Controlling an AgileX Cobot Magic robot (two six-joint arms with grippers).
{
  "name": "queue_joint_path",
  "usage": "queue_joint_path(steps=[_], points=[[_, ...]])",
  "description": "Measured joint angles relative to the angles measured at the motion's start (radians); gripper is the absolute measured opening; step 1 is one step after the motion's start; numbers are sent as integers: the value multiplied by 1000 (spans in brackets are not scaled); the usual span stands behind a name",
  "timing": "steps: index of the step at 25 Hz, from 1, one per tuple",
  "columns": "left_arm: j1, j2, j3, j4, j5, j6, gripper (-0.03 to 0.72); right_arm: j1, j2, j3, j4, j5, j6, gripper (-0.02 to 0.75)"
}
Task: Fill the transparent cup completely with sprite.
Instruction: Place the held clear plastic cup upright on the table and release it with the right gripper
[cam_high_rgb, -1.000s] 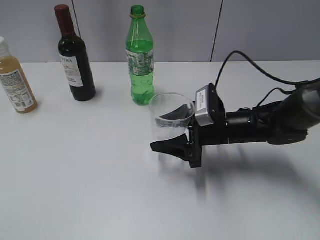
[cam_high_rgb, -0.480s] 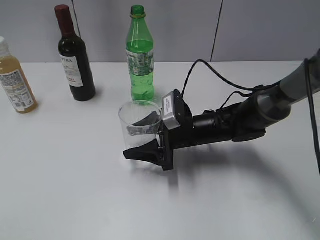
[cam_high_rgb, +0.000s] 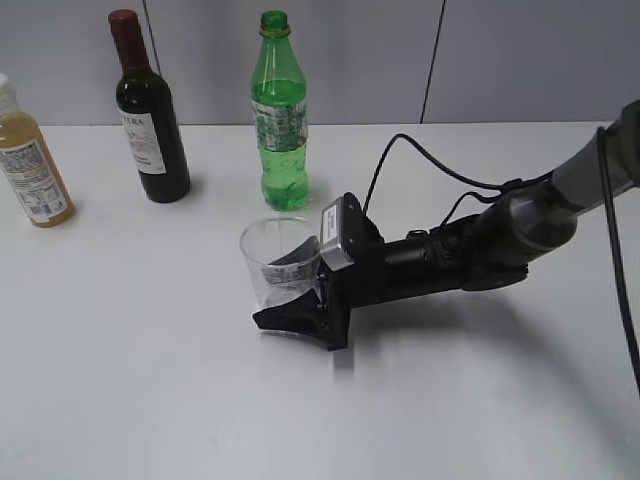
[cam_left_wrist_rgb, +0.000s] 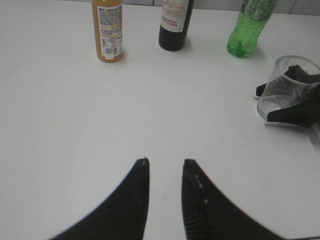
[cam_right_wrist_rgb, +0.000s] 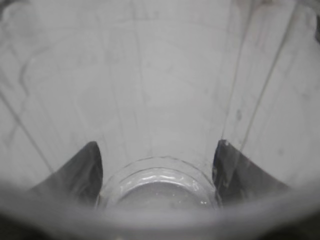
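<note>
The transparent cup (cam_high_rgb: 276, 258) is upright and empty, low over or on the white table in front of the green sprite bottle (cam_high_rgb: 281, 120). My right gripper (cam_high_rgb: 287, 292) is shut on the cup, one finger on each side. In the right wrist view the cup (cam_right_wrist_rgb: 160, 100) fills the frame between the two fingers of the gripper (cam_right_wrist_rgb: 157, 172). In the left wrist view the cup (cam_left_wrist_rgb: 286, 85) is at the right edge and the sprite bottle (cam_left_wrist_rgb: 248, 30) at the top. My left gripper (cam_left_wrist_rgb: 165, 170) is slightly open and empty over bare table.
A dark wine bottle with a red cap (cam_high_rgb: 150, 120) stands left of the sprite bottle. A yellowish juice bottle (cam_high_rgb: 30, 160) stands at the far left edge. The right arm and its cable lie across the table's right half.
My right gripper carried the cup leftwards, from right of the sprite bottle to in front of it, then lowered it a little.
</note>
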Motion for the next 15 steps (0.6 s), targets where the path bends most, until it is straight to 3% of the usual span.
queue_joint_path(steps=[5,10,15], points=[[0,0,0,0,0,0,176,0,1,0,23,10,-13,522],[0,0,0,0,0,0,176,0,2,0,26,20,-17,645],[0,0,0,0,0,0,176,-8,2,0,17,21,-19,660]])
